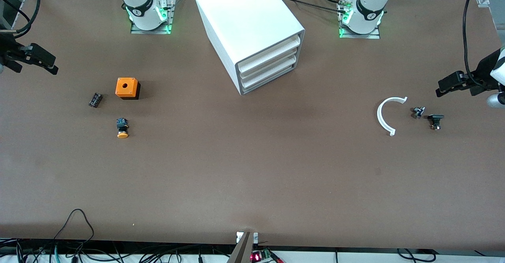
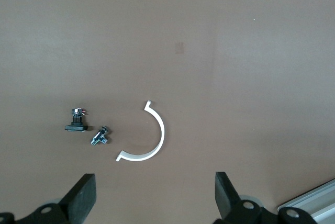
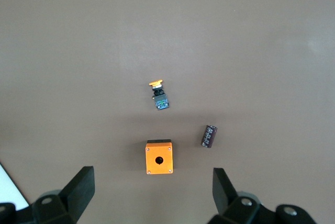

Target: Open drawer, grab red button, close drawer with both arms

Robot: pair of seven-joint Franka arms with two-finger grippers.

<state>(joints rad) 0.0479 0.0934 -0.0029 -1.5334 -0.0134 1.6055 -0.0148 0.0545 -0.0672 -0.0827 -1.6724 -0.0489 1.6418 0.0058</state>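
Brown tabletop [image 1: 252, 168], matte, with loose parts grouped at either end. White cabinet [image 1: 250, 30] stands between the two arm bases, turned at an angle, its grey-rimmed front facing the camera and the left arm's end. Three white drawers stacked in it, all pushed in; the drawer [image 1: 270, 60] of the task cannot be told from its two fellows. No red-capped button shows anywhere on the table.

Toward the right arm's end: orange box with a hole [image 1: 127, 88], a small dark cylindrical part [image 1: 95, 99] beside it toward the table's end, and a yellow-orange capped button [image 1: 122, 128] lying on its side, nearer the camera than the box. All three well apart from the cabinet.

Toward the left arm's end: a white half-ring clip [image 1: 386, 115], a small metal fitting [image 1: 418, 112] just beside it, then a black flat-topped part [image 1: 435, 120] close by. None touch.

Right gripper [image 1: 33, 60] hangs at the table's edge over its end, fingers spread wide, nothing between them. Left gripper [image 1: 453, 84] hangs likewise over its own end, above the table near the black part, fingers wide and empty. Nothing lies between the cabinet front and either group of parts.
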